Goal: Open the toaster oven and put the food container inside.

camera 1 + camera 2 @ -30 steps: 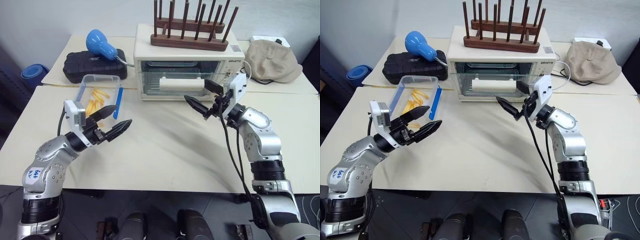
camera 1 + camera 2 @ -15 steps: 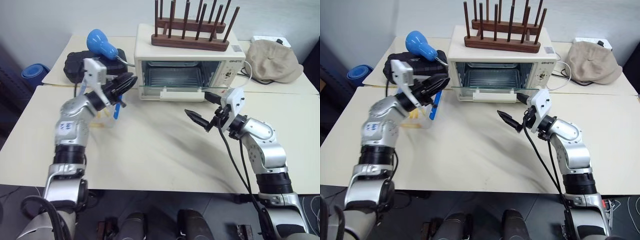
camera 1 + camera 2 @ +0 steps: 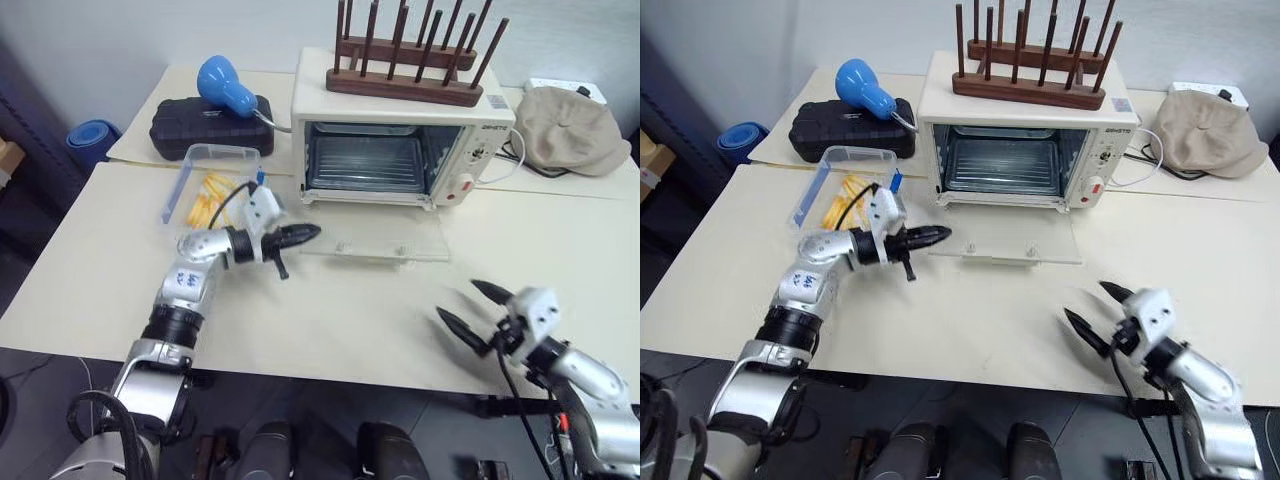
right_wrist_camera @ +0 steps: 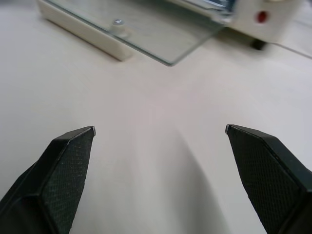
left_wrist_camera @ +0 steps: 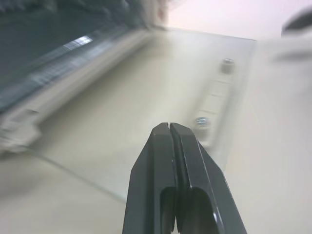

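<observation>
Currently the toaster oven [image 3: 400, 140] sits at upper centre of the frame on the desk [image 3: 330, 310], its glass door [image 3: 375, 237] folded down flat toward the near edge, cavity open with the wire rack visible. A wooden peg rack [image 3: 410, 55] stands on the oven's top.

Food container [image 3: 213, 185]: upper left of the frame, on the desk, just beside the oven's left side, lid off, yellow sticks inside, blue clip on its right wall. Behind it a black hard case [image 3: 205, 125] with a blue bulb-shaped object [image 3: 225, 85] resting on it. A tan cap [image 3: 575, 115] lies at upper right.

Left end effector [image 3: 297, 237]: fingers pressed together, holding nothing, tips at the left edge of the lowered door; container behind the forearm. In the left wrist view the closed fingers [image 5: 175, 190] point across the glass pane.

Right end effector [image 3: 470, 310]: lower right of the frame, fingers spread wide, empty, over bare desk well apart from the door.
</observation>
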Controlling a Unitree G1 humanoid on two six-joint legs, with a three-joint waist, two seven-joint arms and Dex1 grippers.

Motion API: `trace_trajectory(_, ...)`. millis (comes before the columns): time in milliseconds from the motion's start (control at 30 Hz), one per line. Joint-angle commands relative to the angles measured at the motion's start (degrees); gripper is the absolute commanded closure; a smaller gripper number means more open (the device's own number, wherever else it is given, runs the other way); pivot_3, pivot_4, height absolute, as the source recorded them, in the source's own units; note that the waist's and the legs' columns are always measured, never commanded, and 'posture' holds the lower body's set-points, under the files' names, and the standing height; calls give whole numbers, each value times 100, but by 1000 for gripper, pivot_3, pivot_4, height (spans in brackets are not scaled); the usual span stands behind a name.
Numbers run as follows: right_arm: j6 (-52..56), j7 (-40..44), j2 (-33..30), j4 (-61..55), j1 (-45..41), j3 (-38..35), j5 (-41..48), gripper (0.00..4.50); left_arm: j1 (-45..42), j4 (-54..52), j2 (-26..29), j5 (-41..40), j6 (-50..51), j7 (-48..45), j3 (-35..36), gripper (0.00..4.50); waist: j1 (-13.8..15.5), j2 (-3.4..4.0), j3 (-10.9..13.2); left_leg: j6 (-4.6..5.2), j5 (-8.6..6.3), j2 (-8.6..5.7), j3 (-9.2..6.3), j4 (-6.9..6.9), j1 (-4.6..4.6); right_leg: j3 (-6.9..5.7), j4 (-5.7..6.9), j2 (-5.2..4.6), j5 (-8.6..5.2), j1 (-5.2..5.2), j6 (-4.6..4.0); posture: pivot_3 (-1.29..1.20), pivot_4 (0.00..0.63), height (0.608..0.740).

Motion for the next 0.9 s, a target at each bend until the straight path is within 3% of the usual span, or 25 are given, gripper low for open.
trace_trajectory(33,-507,250,-9,-143,-67,-219,350,0,247,-555,-9,126,-20,224,4,4461,-44,0,0,-1,1,3,-4,0,3,2,1,2,0,0,0,0,150,740)
trace_trajectory(100,-484,432,-56,-124,-124,-160,537,0,594,-1093,-59,-237,261,182,148,4461,-55,1,-1,-2,1,10,-13,-5,18,9,8,2,0,3,-1,0,150,740)
trace_trajectory(200,-215,750,-162,-153,-612,-16,1009,0,1295,-2376,-70,-947,1130,599,762,3885,-133,2,0,0,0,23,-15,-12,20,19,7,-4,0,2,-1,0,150,740)
trace_trajectory(333,-217,958,-63,-106,-1312,318,1086,0,2417,-3803,285,-1993,2413,1196,2045,2760,-129,4,-1,-2,0,33,-30,-6,20,17,8,-2,0,3,-1,0,150,740)
trace_trajectory(500,-228,1134,232,-103,-1913,836,1172,0,3820,-4800,654,-2728,3309,1848,3784,1292,-116,1,0,-1,-1,20,-58,-1,19,6,0,-11,0,20,-2,0,150,740)
trace_trajectory(633,-400,1352,409,60,-2310,1190,1065,0,4968,-5396,484,-3262,3697,2386,4908,219,-106,2,0,0,-5,19,-69,-4,19,18,-9,-14,0,27,-2,0,150,740)
trace_trajectory(733,-479,1417,437,249,-2491,1262,1017,0,5001,-5636,393,-3407,3915,2942,4947,61,-11,3,1,1,-6,12,-100,2,20,20,-31,-19,0,58,-2,0,150,740)
trace_trajectory(900,-472,1564,386,462,-2646,1315,1033,0,3339,-5134,237,-4521,5650,5269,5060,61,57,2,0,0,-8,-2,-138,5,45,34,-42,-16,0,94,-4,0,150,740)
